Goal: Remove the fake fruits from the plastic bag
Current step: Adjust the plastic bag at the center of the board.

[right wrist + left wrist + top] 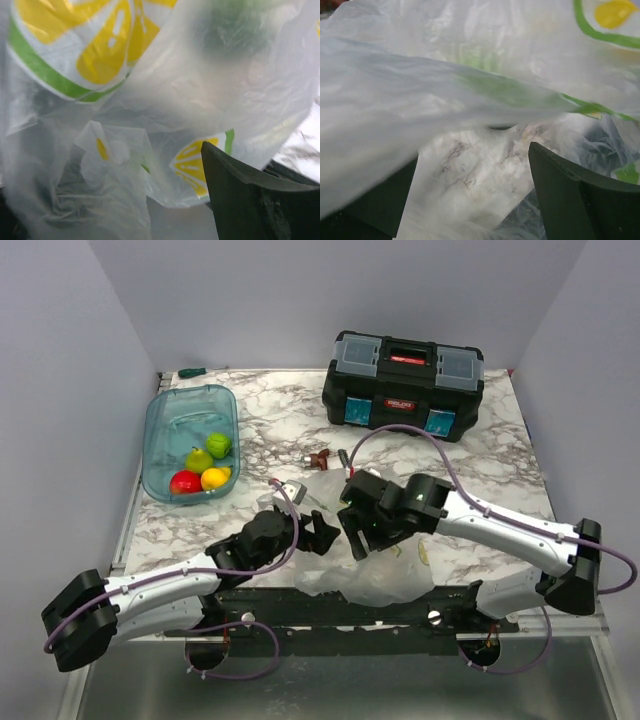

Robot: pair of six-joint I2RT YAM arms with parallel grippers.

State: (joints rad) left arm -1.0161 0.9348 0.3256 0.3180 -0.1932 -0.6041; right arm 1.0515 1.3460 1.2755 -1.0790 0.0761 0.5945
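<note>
Fake fruits (pixel 203 468), four together, sit in the teal tub (pixel 165 420) at upper left. At lower centre, the left hand (pixel 325 535) gapes apart against the plastic bag (pixel 385 575) on the tabletop (pixel 270 420). The right hand's (pixel 352 535) jaws are apart too.

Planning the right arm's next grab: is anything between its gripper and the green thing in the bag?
Yes. Film of the plastic bag lies across the green shape, probably a fruit, seen only as a blur behind it in the right wrist view. The right gripper, jaws apart, appears to sit outside that layer.
</note>
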